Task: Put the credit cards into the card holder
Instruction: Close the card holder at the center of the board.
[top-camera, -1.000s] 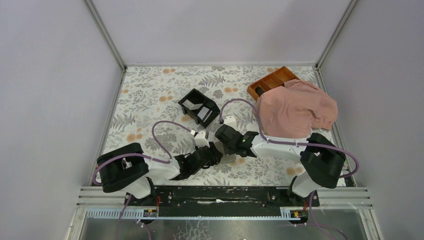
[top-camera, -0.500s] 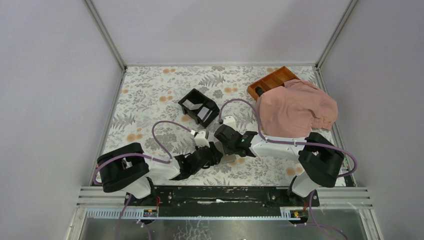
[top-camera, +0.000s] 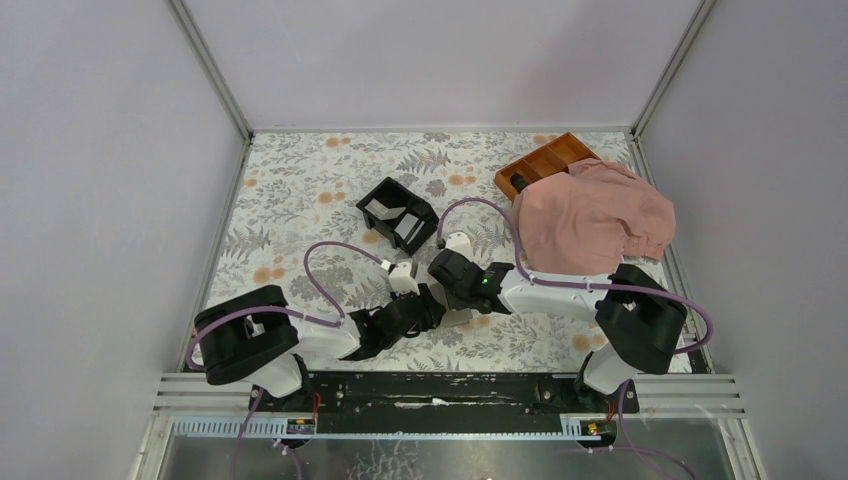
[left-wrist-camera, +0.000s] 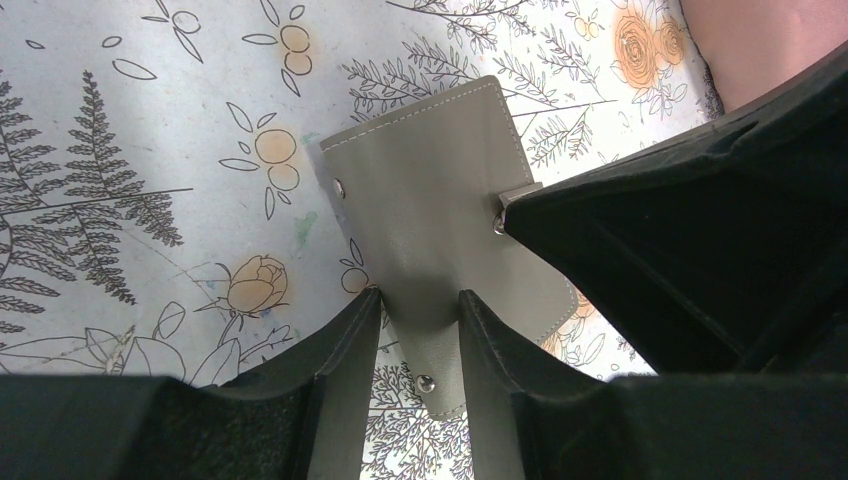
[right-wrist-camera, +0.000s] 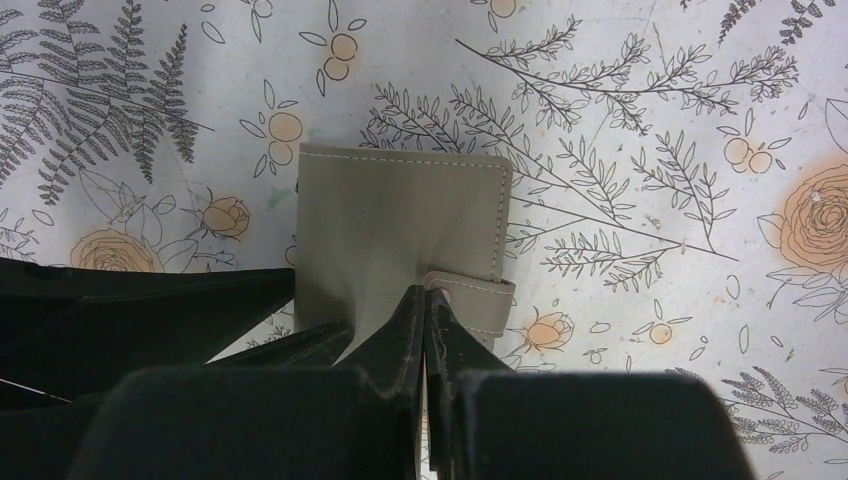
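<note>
The card holder (right-wrist-camera: 400, 220) lies closed on the floral table, a flat grey-taupe wallet; from above only a sliver of the card holder (top-camera: 458, 319) shows between the two arms. My right gripper (right-wrist-camera: 427, 290) is shut, its tips pinching the end of the clasp tab (right-wrist-camera: 480, 300) at the holder's right edge. My left gripper (left-wrist-camera: 417, 298) stands partly open over the holder's near corner, the right finger lying over its cover, the left beside its left edge. Pale credit cards (top-camera: 385, 208) lie in the black two-compartment box (top-camera: 425, 212).
A pink cloth (top-camera: 590, 220) is heaped at the right and covers part of an orange-brown divided tray (top-camera: 545, 160). The black box stands just behind the grippers. Grey walls close the table in on three sides.
The right arm's elbow has edged slightly left, but its gripper has not moved. The left arm and the card holder stay where they were.
</note>
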